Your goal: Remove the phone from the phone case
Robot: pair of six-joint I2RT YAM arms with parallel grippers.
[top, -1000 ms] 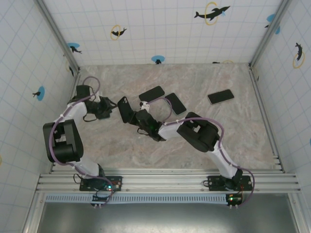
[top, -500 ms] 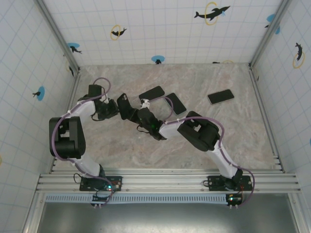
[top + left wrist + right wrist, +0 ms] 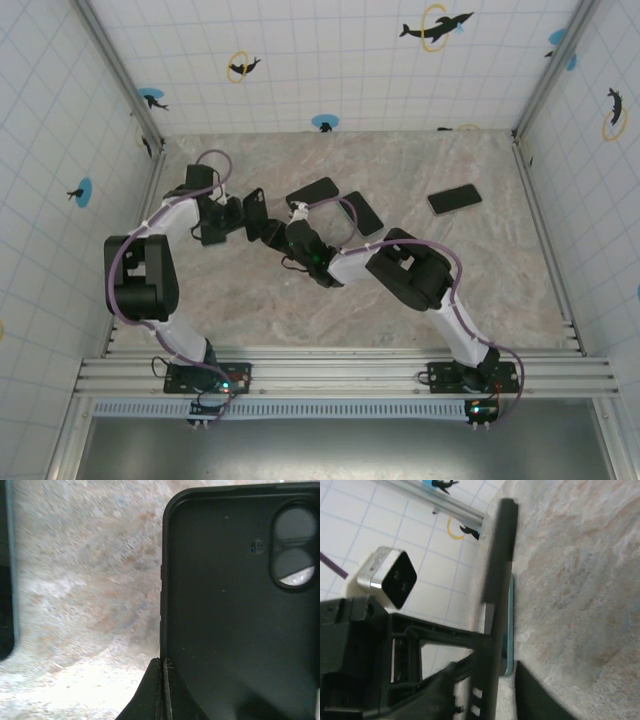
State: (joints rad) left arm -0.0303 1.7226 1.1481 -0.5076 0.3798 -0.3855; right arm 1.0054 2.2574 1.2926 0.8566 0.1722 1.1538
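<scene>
Nearest the bases, the right gripper (image 3: 279, 236) has its jaws a little apart astride the lower end of the phone case (image 3: 235, 620), and one finger is clear of it. The case is held up roughly level at about 9 o'clock from the middle of the table (image 3: 400, 300). The tightly closed left gripper (image 3: 162, 685) pinches it by a long rim. Its hollow side faces the left wrist camera, and light shows through the lens cut-outs (a teal-edged slab (image 3: 508, 625) against it may be the phone, I cannot tell). The shell looks light, matte and bendy, so I would hold the rim and peel a corner. A phone would be stiff, slick and breakable, best gripped by its long edges. Farther off, at 1 to 3 o'clock, dark phones (image 3: 313, 192) lie flat.
</scene>
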